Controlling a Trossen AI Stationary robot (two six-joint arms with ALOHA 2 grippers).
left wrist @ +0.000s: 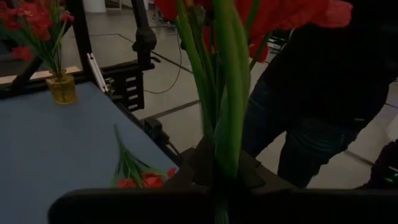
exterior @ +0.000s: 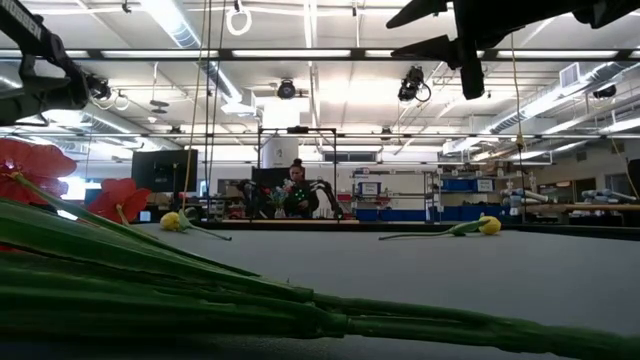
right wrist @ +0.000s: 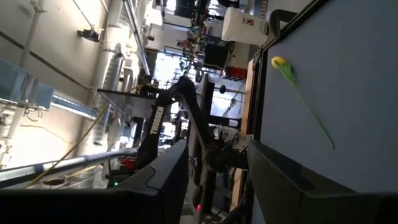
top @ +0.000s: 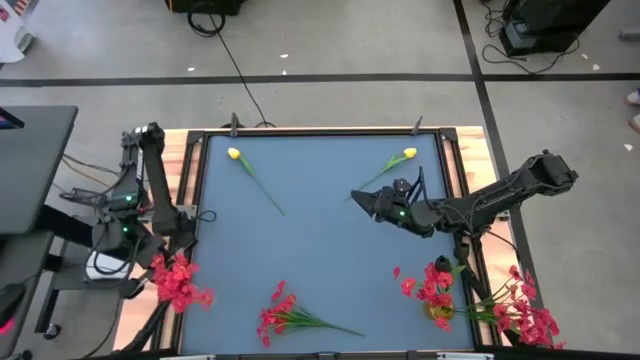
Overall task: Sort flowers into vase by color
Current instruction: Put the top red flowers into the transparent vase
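High view shows us the left claw [top: 172, 268] clamped on a red bunch [top: 180, 283] at the counter [top: 320, 250] edge. Our right claw [top: 358, 199] hangs open above the counter, near a yellow tulip [top: 408, 154]. Another red bunch [top: 272, 315] lies on the counter.

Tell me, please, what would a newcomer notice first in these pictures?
The red flowers: the left claw, at the table's left edge, grips a red bunch, another lies at the near edge, and more fill a yellow vase near the right. Two yellow tulips lie at the far side.
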